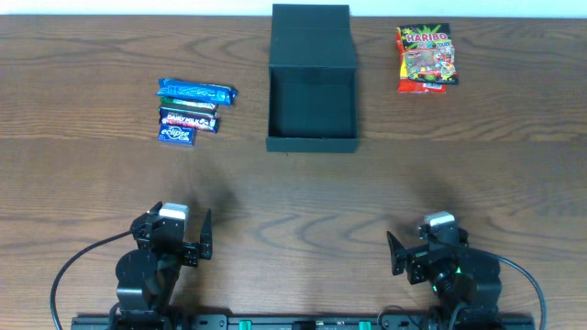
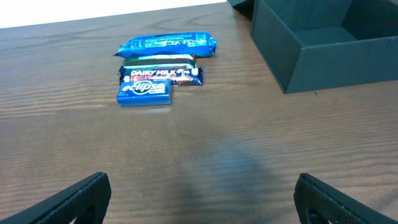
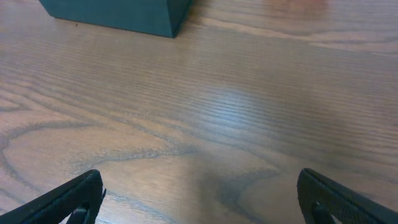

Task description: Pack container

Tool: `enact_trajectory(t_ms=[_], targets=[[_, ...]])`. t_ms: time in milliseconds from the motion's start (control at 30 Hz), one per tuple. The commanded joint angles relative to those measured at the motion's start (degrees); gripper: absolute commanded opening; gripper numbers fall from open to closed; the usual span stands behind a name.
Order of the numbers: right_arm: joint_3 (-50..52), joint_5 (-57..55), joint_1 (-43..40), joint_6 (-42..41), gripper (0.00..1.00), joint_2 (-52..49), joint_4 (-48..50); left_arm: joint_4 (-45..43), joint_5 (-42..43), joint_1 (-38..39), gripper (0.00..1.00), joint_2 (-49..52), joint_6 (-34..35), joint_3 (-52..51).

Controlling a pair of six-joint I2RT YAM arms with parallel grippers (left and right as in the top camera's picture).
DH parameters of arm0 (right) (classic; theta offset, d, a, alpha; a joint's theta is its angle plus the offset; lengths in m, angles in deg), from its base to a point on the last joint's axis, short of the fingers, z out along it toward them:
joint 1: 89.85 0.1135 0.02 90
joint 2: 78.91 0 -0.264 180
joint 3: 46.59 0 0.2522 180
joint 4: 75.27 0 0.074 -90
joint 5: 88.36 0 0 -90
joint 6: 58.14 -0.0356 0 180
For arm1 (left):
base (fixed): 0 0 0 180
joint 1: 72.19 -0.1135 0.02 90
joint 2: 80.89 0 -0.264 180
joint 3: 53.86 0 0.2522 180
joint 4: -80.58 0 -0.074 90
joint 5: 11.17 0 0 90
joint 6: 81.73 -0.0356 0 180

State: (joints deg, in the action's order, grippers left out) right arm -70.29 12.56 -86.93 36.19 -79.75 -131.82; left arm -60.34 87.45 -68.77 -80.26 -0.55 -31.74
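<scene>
Container point(image 1: 311, 101) sits far-centre on the table point(image 1: 92, 183), flap back for loading, snack bars point(image 1: 193, 110) to its left, Haribo bag point(image 1: 425, 59) to its right, left gripper point(image 2: 202, 186) and right gripper point(image 3: 199, 186) wide and empty, well short of it.

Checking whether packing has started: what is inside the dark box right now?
Nothing: overhead shows the container's bare dark floor, with the flap lid folded back. The four snack packets and the Haribo bag lie outside on the table. From above, nothing covers the floor.
</scene>
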Motion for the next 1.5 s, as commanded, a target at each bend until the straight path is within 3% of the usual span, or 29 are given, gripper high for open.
enact_trajectory(t_ms=[0,167,233,433,633,767,900,1133,1267,1467], targets=[[0.28,-0.39,0.92,-0.90,0.99,0.52,-0.04,0.11,0.39,-0.02,0.95,-0.37,0.26,-1.07],[0.28,3.67,0.92,-4.17,0.99,0.52,0.44,0.11,0.39,-0.02,0.95,-0.37,0.26,-1.07],[0.24,6.80,0.92,-12.24,0.99,0.52,2.99,0.11,0.39,-0.02,0.95,-0.37,0.26,-1.07],[0.26,15.39,0.92,-51.19,0.99,0.52,7.19,0.11,0.39,-0.02,0.95,-0.37,0.26,-1.07],[0.28,12.13,0.90,-57.64,0.99,0.52,7.85,0.11,0.39,-0.02,0.95,-0.37,0.26,-1.07],[0.28,15.67,0.92,-49.86,0.99,-0.72,20.24,0.11,0.39,-0.02,0.95,-0.37,0.26,-1.07],[-2.47,18.08,0.92,-43.69,0.99,-13.16,24.13,0.11,0.39,-0.02,0.95,-0.37,0.26,-1.07],[-22.29,18.86,0.94,-25.66,0.99,-46.53,20.15,0.11,0.39,-0.02,0.95,-0.37,0.26,-1.07],[-36.24,13.46,2.14,-21.55,0.99,-61.33,13.60,0.11,0.42,-0.02,0.95,-0.37,0.26,-1.07],[-56.98,-4.07,11.34,-19.26,0.98,-80.52,3.80,0.11,0.39,-0.02,0.95,-0.37,0.26,-1.07]])
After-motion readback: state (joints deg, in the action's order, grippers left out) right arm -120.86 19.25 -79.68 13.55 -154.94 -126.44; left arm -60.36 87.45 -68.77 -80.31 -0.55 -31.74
